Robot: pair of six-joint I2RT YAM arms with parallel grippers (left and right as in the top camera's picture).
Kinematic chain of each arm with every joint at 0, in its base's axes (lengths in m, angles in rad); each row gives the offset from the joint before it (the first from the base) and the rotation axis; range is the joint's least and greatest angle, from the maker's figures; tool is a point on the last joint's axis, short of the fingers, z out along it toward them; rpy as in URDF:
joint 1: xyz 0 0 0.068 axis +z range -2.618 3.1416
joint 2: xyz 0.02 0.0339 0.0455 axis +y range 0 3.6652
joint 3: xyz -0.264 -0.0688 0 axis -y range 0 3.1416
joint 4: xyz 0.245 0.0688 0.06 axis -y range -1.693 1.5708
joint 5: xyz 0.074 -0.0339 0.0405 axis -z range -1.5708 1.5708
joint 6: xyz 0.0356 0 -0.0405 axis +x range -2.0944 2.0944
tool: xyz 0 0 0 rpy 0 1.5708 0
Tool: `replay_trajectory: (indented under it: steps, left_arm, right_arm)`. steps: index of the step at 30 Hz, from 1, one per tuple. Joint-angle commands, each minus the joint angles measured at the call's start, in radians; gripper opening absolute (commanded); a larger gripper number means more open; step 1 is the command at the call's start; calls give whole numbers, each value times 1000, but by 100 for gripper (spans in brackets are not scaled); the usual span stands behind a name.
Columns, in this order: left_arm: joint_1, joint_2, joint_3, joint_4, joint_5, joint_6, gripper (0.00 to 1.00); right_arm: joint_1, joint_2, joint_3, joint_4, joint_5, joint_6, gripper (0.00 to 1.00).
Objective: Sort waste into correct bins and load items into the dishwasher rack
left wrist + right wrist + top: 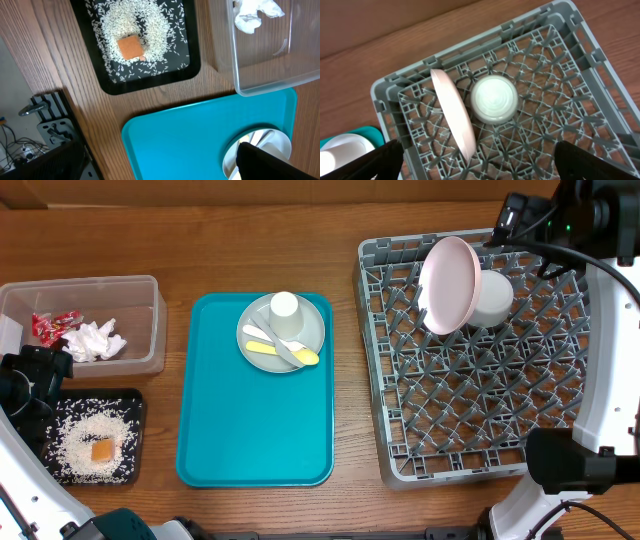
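I see left and right jaws released, empty; pink plate (450, 285) stands beside white bowl (495, 300) in rack (480, 405).

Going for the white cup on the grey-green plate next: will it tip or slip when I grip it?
The white cup stands on the grey-green plate and looks taller than wide, so an off-centre push would probably tip it. Its glossy surface is likely slippery. The yellow spoon beside it may get knocked.
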Motion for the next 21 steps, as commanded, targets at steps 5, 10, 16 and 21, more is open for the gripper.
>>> replay_trajectory:
  steps: [5, 10, 16, 21]
  left_arm:
    - [4, 2, -10, -2, -11, -14, 100]
    - [4, 2, -10, -2, -11, -14, 100]
    - [4, 2, -10, -2, -11, -14, 100]
    - [4, 2, -10, -2, -11, -14, 100]
  right_arm:
    - [-2, -6, 1, 2, -307, 7, 100]
    - [5, -6, -2, 72, -671, 26, 100]
    - [160, -6, -25, 134, -615, -54, 100]
    - [386, 19, -62, 202, -315, -53, 100]
